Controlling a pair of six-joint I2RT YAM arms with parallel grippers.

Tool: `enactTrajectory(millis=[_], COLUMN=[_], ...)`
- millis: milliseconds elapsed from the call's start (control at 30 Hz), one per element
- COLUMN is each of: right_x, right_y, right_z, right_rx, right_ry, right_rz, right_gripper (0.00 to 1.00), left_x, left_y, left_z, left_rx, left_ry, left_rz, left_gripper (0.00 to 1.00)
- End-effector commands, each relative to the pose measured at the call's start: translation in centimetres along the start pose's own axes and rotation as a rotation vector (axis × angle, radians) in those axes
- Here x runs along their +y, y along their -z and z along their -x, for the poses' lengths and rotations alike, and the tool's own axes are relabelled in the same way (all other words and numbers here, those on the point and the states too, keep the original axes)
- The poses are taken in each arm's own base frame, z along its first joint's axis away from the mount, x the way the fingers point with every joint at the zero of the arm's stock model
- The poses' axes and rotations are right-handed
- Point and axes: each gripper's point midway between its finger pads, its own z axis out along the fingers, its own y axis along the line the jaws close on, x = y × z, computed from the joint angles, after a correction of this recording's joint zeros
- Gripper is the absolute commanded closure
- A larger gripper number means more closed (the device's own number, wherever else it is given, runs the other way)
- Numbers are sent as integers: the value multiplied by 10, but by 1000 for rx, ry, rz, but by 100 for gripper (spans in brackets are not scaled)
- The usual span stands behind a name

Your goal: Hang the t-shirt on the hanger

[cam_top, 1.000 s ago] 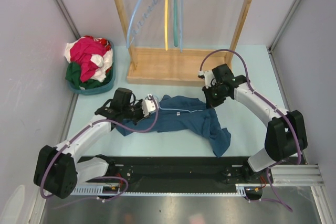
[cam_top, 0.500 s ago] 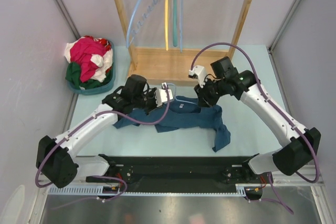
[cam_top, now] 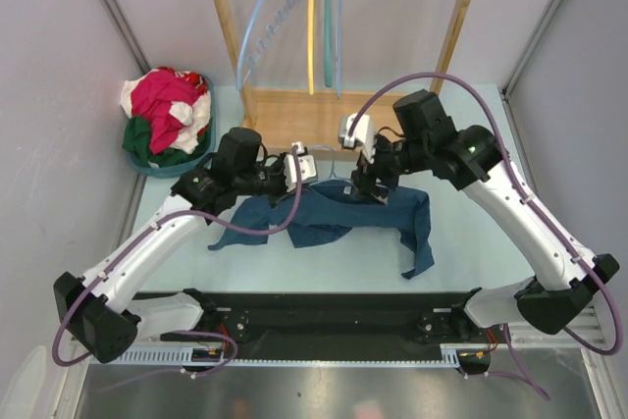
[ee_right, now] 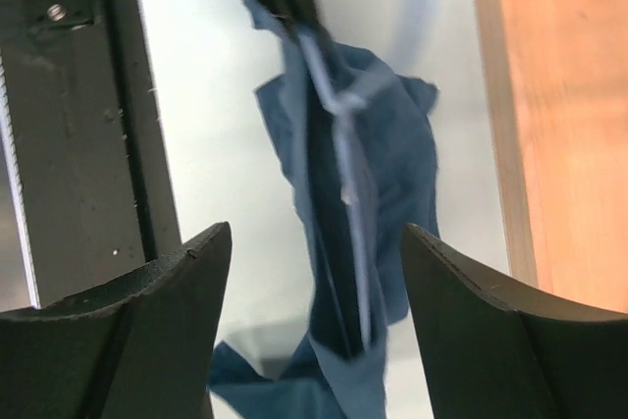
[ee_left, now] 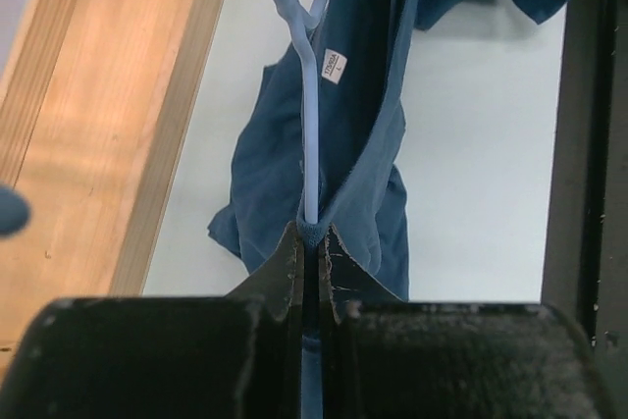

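Over table (cam_top: pixel 456 252): left jaws pinch hanger (ee_left: pixel 310 134) in t-shirt (ee_left: pixel 368 95); right jaws apart.

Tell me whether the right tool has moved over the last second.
Yes. The right tool has shifted left along the front of the wooden rack base, from its right end toward its middle, and its jaws have opened.

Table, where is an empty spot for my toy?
Bare pale-blue table lies between the wooden rack base and the right wall, and the strip between the dark teal t-shirt and the black front rail. The middle is crowded with the left arm and right arm.
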Motion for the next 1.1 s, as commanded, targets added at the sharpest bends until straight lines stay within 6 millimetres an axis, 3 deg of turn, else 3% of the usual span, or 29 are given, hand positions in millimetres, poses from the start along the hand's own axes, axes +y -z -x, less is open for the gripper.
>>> enactTrajectory(millis=[0, 200, 300, 333, 433, 567, 600, 633, 733, 900, 1000, 1033, 1067], right_x=[13, 18, 20, 20, 15, 20, 18, 18, 15, 21, 22, 17, 15], right_y=[-6, -17, -15, -13, -12, -5, 2, 4, 17, 33, 40, 45, 51], right_z=[11, 8, 8, 7, 3, -3, -1, 1, 3, -2, -4, -5, -5], right_rx=[11, 47, 44, 47, 73, 76, 51, 32, 4, -10, -6, -7, -16], right_ry=[131, 163, 153, 136, 91, 20, 3, -10, -66, -117, -134, -155, -167], right_rz=[34, 62, 67, 60, 14, 31, 12, 12, -4, -5, -25, -44, -60], right_gripper=[27, 35, 60, 77, 100, 100, 100, 100, 100, 100, 100, 100, 100], left_x=[-5, -15, -20, -22, -30, -33, -32, -33, -33, -27, -22, -20, -18], left_y=[22, 34, 38, 38, 40, 43, 43, 43, 42, 44, 47, 48, 51], left_z=[51, 62, 60, 55, 49, 39, 35, 28, 11, 4, 17, 23, 29], left_rx=[-133, -168, -168, -157, -154, -135, -118, -98, -47, -32, -65, -85, -100], left_ry=[-42, -83, -93, -93, -107, -113, -113, -110, -111, -85, -71, -67, -66], left_rz=[-18, -42, -49, -53, -67, -56, -44, -42, -34, -18, -2, 4, 18], left_gripper=[100, 100, 100, 100, 100, 98, 94, 82, 70, 71, 55, 43, 37])
